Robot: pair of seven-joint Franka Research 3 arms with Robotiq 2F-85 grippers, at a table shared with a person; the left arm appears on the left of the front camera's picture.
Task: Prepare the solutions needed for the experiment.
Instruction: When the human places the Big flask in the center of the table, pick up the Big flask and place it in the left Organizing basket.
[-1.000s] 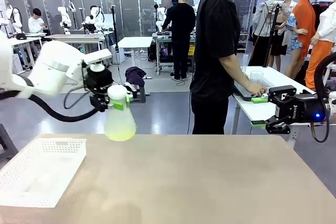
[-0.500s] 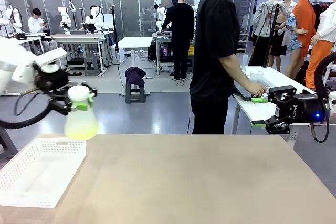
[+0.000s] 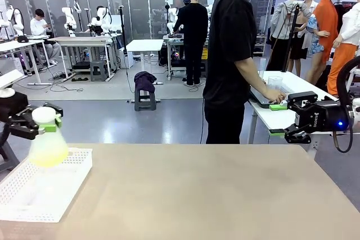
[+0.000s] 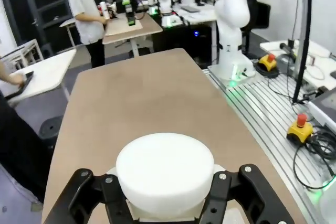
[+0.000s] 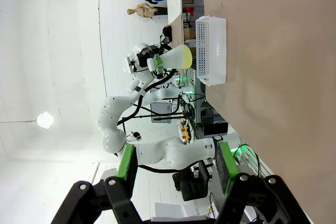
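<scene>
A flask [image 3: 47, 144] with a white cap [image 4: 164, 169] is clamped at the neck by the left gripper [image 3: 39, 123], above the basket [image 3: 42, 186] at the surface's left edge. It should be lowered upright, so the solution [image 3: 48, 157] is not spilled. The right gripper [image 3: 296, 135] hangs open off the right edge. The liquid level is blurred.

One flask [image 3: 47, 141], one white basket [image 3: 39, 184], one table [image 3: 214, 195], two claws.

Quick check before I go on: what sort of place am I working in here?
Probably a robot lab or data-collection hall: other white arms at far tables, a person nearby, and emergency-stop buttons beside the table.
</scene>
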